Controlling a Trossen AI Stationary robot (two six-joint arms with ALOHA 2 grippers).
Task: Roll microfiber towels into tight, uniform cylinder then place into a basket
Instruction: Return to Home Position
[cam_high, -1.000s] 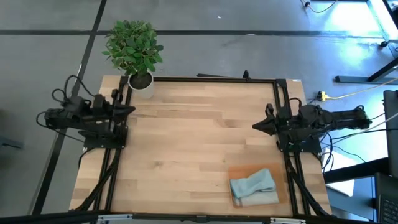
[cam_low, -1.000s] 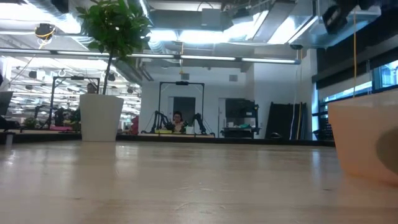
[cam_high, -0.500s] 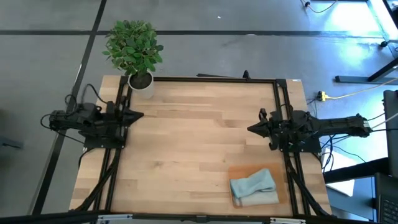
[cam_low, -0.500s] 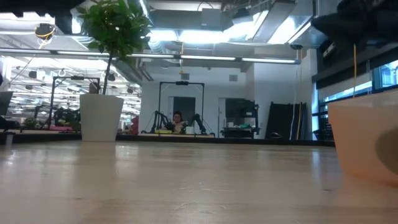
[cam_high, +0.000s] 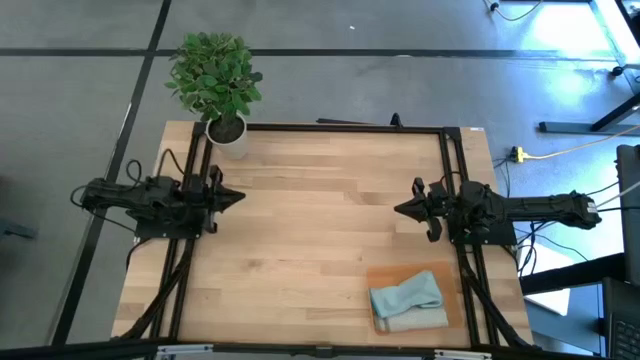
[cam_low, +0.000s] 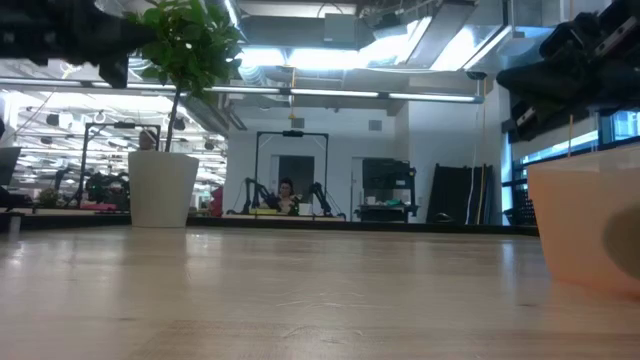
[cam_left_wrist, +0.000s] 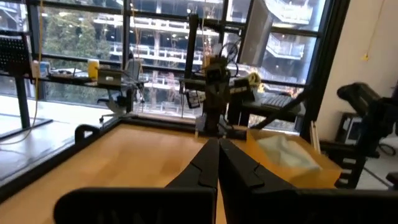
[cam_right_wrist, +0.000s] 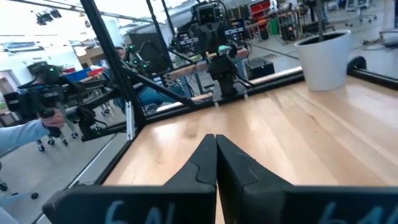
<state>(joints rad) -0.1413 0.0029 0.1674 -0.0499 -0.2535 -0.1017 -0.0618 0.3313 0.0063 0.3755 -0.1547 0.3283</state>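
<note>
Bright, even light lay over the table, with only faint shadows on it. Past the table's far right corner the floor glared. Ceiling lamps beyond the table blazed white, and daylight filled the windows beyond its right side.

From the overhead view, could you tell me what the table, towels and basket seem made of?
Table: pale wood planks with visible grain. Towels: soft matte cloth, with folds showing. Basket: smooth and orange-brown, probably plastic, though I'm unsure.

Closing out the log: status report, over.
Left gripper shut, empty, left side. Right gripper shut, empty, right side. Towels in basket. Plant pot at table corner, clear of arms.
</note>
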